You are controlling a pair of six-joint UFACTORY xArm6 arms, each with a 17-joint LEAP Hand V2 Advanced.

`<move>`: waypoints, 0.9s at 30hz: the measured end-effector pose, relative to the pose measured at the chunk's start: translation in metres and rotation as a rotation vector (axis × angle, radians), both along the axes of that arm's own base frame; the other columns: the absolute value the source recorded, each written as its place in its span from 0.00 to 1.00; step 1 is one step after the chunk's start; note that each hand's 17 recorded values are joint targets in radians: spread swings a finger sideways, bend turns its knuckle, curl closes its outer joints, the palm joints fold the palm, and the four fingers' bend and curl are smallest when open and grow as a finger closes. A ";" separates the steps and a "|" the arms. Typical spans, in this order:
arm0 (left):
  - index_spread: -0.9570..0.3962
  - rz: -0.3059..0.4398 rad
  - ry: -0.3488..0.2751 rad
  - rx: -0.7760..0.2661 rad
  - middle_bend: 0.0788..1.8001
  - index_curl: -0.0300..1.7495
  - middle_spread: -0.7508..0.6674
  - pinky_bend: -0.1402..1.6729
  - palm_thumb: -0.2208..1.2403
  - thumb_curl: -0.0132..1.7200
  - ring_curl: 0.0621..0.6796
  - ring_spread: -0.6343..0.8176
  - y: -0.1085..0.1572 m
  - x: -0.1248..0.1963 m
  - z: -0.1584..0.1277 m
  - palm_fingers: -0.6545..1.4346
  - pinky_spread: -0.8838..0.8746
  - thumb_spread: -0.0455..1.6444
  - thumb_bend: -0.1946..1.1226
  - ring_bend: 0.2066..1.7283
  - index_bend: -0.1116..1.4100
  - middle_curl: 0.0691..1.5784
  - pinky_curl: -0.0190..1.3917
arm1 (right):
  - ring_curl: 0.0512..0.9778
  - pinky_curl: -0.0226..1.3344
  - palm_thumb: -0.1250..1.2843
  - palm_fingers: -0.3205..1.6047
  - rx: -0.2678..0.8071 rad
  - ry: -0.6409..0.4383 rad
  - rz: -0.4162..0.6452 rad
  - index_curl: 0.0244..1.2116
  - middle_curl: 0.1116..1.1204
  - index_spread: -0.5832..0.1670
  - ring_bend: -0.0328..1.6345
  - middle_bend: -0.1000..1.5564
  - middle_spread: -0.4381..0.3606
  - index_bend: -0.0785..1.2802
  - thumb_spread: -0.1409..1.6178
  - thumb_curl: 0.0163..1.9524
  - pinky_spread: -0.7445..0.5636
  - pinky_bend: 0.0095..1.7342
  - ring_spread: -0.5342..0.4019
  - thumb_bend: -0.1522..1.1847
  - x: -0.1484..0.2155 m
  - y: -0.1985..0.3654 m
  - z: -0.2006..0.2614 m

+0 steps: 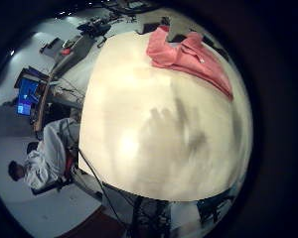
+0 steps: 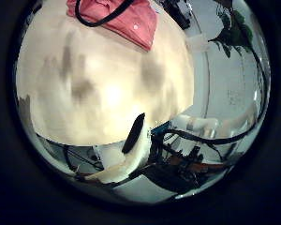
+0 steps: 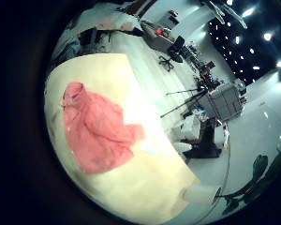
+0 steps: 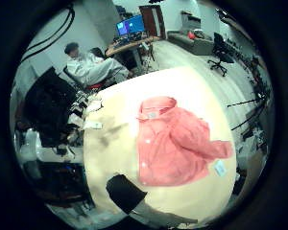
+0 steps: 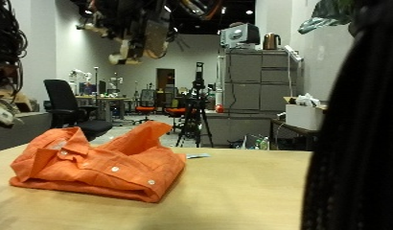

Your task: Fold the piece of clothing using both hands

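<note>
Shirt (image 5: 101, 161), orange, lies rumpled and partly bunched on the bench (image 5: 247, 192), buttons up, one sleeve splayed out beside it in my right palm views. Both my hands are well above the shirt and hold nothing (my fingers barely show, so I cannot tell how far open they are). Judging by the creases, the cloth is light and limp and will sag and slide. I'd take it by the shoulder seams or the hem corners.
</note>
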State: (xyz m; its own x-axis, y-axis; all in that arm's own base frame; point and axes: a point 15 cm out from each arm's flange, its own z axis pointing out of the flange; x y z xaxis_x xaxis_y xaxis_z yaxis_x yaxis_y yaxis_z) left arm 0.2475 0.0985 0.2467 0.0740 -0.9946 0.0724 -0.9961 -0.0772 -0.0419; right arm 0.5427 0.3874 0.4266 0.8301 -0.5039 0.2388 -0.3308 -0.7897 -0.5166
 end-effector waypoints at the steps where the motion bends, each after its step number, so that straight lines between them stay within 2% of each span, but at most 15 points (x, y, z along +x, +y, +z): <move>1: 0.72 0.001 -0.008 0.005 0.06 0.21 0.71 0.20 0.32 0.16 0.27 0.78 0.000 0.003 0.004 0.34 0.79 0.71 0.13 0.14 0.19 0.14 0.24 | 0.22 0.21 0.19 0.15 0.007 0.005 -0.019 0.20 0.22 0.18 0.37 0.17 0.67 0.16 0.62 0.14 0.93 0.48 0.86 0.09 0.002 -0.012 0.006; 4: 0.71 -0.001 -0.025 0.008 0.06 0.21 0.71 0.20 0.32 0.16 0.27 0.78 -0.002 0.008 0.014 0.34 0.79 0.71 0.13 0.14 0.19 0.14 0.24 | 0.22 0.20 0.20 0.16 0.019 0.005 -0.095 0.20 0.22 0.19 0.37 0.18 0.67 0.17 0.62 0.14 0.93 0.47 0.85 0.09 0.009 -0.065 0.039; 7: 0.71 -0.051 -0.034 0.013 0.06 0.22 0.70 0.20 0.32 0.16 0.26 0.77 -0.016 0.021 0.021 0.35 0.78 0.71 0.14 0.14 0.20 0.13 0.24 | 0.21 0.20 0.22 0.16 0.013 0.017 -0.149 0.19 0.22 0.20 0.36 0.18 0.65 0.17 0.62 0.14 0.93 0.46 0.85 0.10 0.002 -0.108 0.063; 11: 0.71 -0.118 -0.033 0.008 0.06 0.22 0.69 0.20 0.34 0.16 0.26 0.77 -0.038 0.042 0.029 0.35 0.78 0.71 0.14 0.13 0.20 0.14 0.24 | 0.20 0.19 0.24 0.16 -0.041 0.119 -0.234 0.20 0.22 0.20 0.34 0.18 0.65 0.18 0.63 0.14 0.93 0.44 0.84 0.10 -0.012 -0.171 0.052; 16: 0.71 -0.196 0.018 -0.003 0.06 0.22 0.67 0.19 0.35 0.16 0.26 0.77 -0.075 0.073 0.023 0.35 0.77 0.72 0.14 0.13 0.19 0.14 0.24 | 0.19 0.19 0.25 0.16 -0.076 0.220 -0.331 0.20 0.22 0.21 0.31 0.18 0.63 0.18 0.63 0.14 0.91 0.40 0.83 0.09 -0.032 -0.231 0.033; 21: 0.73 -0.273 0.089 0.003 0.06 0.22 0.68 0.20 0.36 0.16 0.26 0.76 -0.112 0.091 -0.004 0.35 0.77 0.73 0.14 0.12 0.19 0.14 0.24 | 0.18 0.18 0.26 0.16 -0.113 0.316 -0.388 0.21 0.21 0.22 0.29 0.17 0.61 0.19 0.64 0.14 0.90 0.36 0.81 0.09 -0.059 -0.272 -0.015; 23: 0.73 -0.287 0.120 0.021 0.06 0.22 0.69 0.20 0.36 0.16 0.26 0.77 -0.113 0.100 -0.019 0.34 0.77 0.73 0.14 0.12 0.19 0.14 0.25 | 0.18 0.18 0.26 0.17 -0.111 0.325 -0.417 0.21 0.21 0.22 0.29 0.17 0.60 0.19 0.65 0.14 0.90 0.36 0.81 0.09 -0.068 -0.289 -0.029; 27: 0.76 -0.316 0.142 0.074 0.05 0.22 0.73 0.20 0.36 0.16 0.26 0.79 -0.121 0.127 -0.044 0.32 0.78 0.74 0.14 0.11 0.20 0.14 0.25 | 0.18 0.19 0.26 0.17 -0.106 0.319 -0.466 0.22 0.20 0.21 0.28 0.17 0.60 0.18 0.65 0.14 0.89 0.35 0.80 0.09 -0.072 -0.320 -0.034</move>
